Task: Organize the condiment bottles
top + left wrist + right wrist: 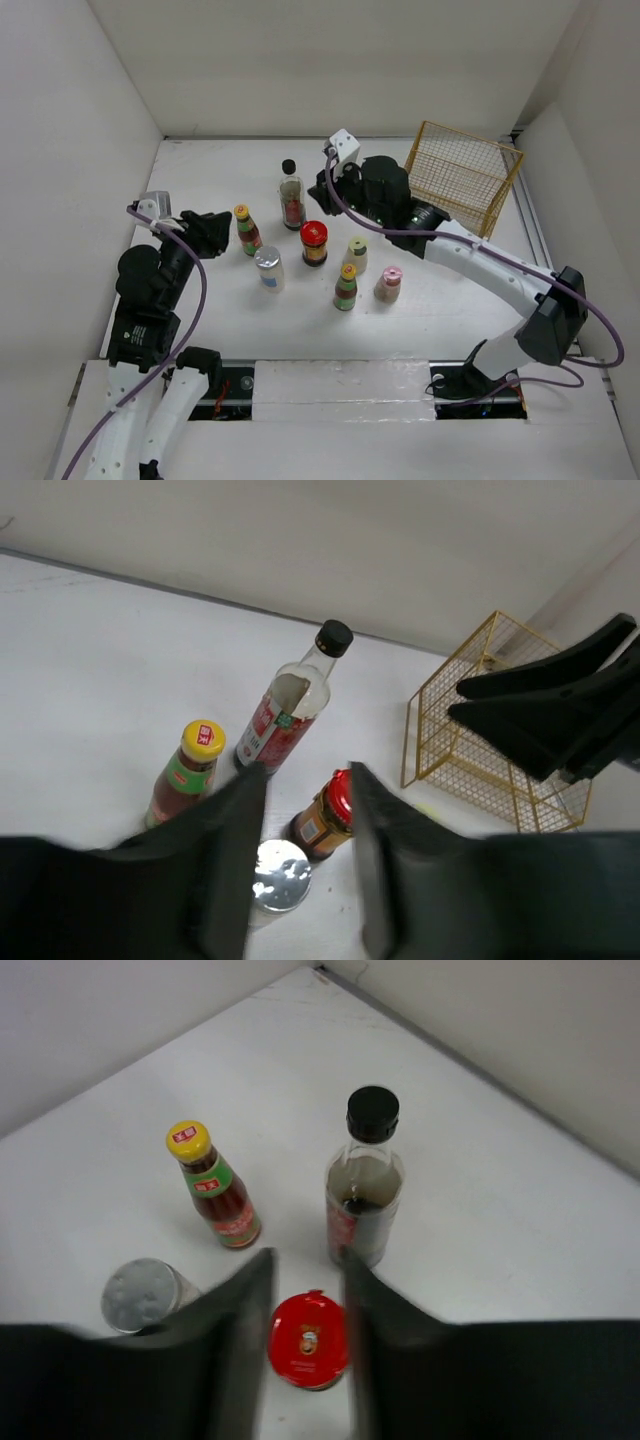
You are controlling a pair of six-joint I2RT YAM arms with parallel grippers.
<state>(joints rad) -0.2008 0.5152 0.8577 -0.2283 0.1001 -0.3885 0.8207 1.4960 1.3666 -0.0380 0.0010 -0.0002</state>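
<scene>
Seven bottles stand mid-table. The tall clear black-capped bottle [291, 195] is at the back. In front stand a yellow-capped one [246, 229], a silver-capped jar [268, 267], a red-capped jar [314, 242], a pale-green-capped one [356, 254], a second yellow-capped one [346, 286] and a pink-capped one [388, 284]. My left gripper [222, 235] is open and empty, left of the first yellow-capped bottle. It looks toward the silver cap [280, 875] and red-capped jar [325, 815]. My right gripper [325, 190] is open and empty, right of the tall bottle [364, 1175], above the red cap [309, 1338].
A gold wire basket [465, 175] lies at the back right, beside the right arm, and also shows in the left wrist view [480, 730]. White walls close the table on the left, back and right.
</scene>
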